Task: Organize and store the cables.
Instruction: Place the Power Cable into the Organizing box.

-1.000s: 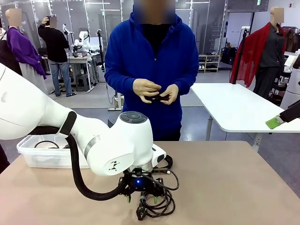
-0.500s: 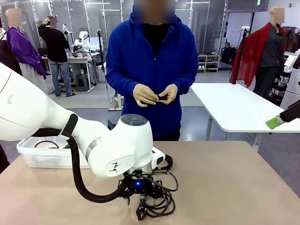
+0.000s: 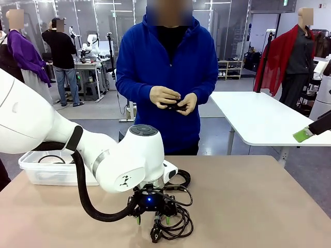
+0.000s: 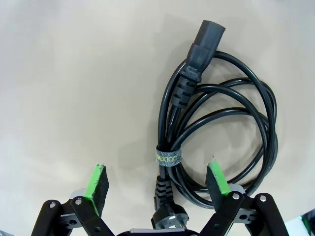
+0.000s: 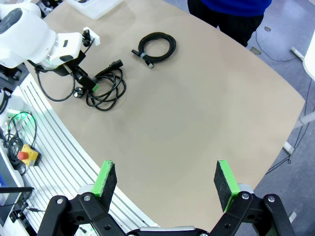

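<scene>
Slightly leftward since a second ago, the left arm's wrist now hangs over the coiled power cord [image 4: 189,81] at the table's [image 3: 258,196] near edge. The left gripper [image 4: 156,168] is spread wide, one green pad on each side of the cord's strapped section and nothing pinched. A thinner cable coil [image 5: 156,49] lies just beyond it toward the person, whose hands [image 3: 173,101] hold something small and black. Off to the right, the right gripper [image 5: 165,177] hovers above bare tabletop, fingers apart and empty. A clear bin [image 3: 31,168] at far left holds another cable [image 3: 51,158].
</scene>
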{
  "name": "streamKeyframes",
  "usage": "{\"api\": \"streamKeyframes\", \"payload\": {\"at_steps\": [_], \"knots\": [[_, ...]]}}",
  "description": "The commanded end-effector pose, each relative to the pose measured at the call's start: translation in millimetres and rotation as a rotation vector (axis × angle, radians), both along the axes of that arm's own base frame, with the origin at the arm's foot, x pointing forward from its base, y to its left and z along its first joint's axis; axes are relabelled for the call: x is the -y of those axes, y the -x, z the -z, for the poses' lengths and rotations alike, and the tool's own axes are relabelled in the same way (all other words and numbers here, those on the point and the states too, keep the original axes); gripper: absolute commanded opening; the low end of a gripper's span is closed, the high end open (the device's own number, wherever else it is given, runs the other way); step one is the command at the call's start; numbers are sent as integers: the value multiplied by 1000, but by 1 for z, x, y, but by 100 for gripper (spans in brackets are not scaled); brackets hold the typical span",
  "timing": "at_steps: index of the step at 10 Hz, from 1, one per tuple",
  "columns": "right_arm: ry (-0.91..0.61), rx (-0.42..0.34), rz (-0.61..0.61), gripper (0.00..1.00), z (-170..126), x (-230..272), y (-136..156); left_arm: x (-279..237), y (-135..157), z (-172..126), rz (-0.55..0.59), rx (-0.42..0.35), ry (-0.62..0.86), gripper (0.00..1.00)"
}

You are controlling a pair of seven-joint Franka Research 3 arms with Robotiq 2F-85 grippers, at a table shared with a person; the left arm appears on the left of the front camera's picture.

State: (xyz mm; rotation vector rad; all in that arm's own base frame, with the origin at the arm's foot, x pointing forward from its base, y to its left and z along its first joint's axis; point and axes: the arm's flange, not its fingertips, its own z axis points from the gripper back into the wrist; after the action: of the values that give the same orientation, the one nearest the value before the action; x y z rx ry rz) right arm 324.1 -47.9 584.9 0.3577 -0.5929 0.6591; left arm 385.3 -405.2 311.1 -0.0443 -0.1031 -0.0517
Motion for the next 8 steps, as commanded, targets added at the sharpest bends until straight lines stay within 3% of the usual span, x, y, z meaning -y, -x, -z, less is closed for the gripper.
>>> {"api": "streamKeyframes", "payload": {"at_steps": [1,4,7,8], "knots": [[-4,-11,9,100,-2,0,-1,4,-9,0,6,-37,7,98],[-4,-11,9,100,-2,0,-1,10,-7,0,16,-38,-19,81],[-4,-11,9,100,-2,0,-1,14,-5,-2,11,-47,-46,47],[-4,-11,9,100,-2,0,-1,14,-4,-3,15,-50,-44,54]]}}
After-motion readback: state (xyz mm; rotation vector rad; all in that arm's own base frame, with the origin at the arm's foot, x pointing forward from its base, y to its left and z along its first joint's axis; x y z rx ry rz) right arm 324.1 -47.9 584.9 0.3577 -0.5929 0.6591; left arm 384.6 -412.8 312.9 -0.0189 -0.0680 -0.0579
